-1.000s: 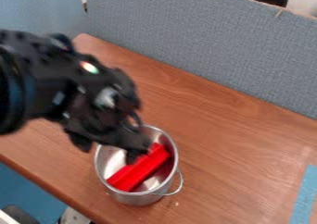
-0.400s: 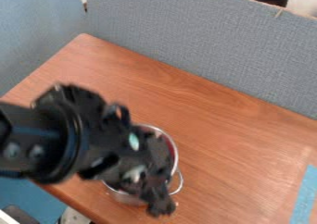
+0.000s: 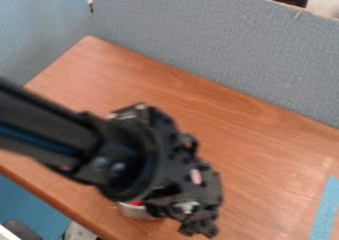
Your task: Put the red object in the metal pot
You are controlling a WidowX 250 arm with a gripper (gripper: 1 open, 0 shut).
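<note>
View: camera, a single look down at the scene from above and in front.
Arm (image 3: 99, 150): a bulky black arm reaches in from the left edge and fills the lower middle of the picture, badly blurred.
Gripper (image 3: 199, 220): at the lower end of the arm, near the bottom edge of the picture, pointing steeply down; it shows only as dark, smeared shapes.
Gripper state: I cannot tell how far the jaws stand apart, nor whether anything is between them.
Metal pot (image 3: 133, 208): only a small sliver of shiny silver wall peeks out under the arm, at the near edge of the table; the rest is hidden behind the arm.
Red object: only a small patch shows inside the pot's mouth, just under the arm, so it is still in the pot. A tiny red fleck on the arm's head seems to be part of the arm itself, though the blur leaves that unsure.
Table (image 3: 225, 115): brown wood, bare along its far and right parts.
Backdrop (image 3: 199, 36): a grey-blue panel stands behind the table's far edge.
</note>
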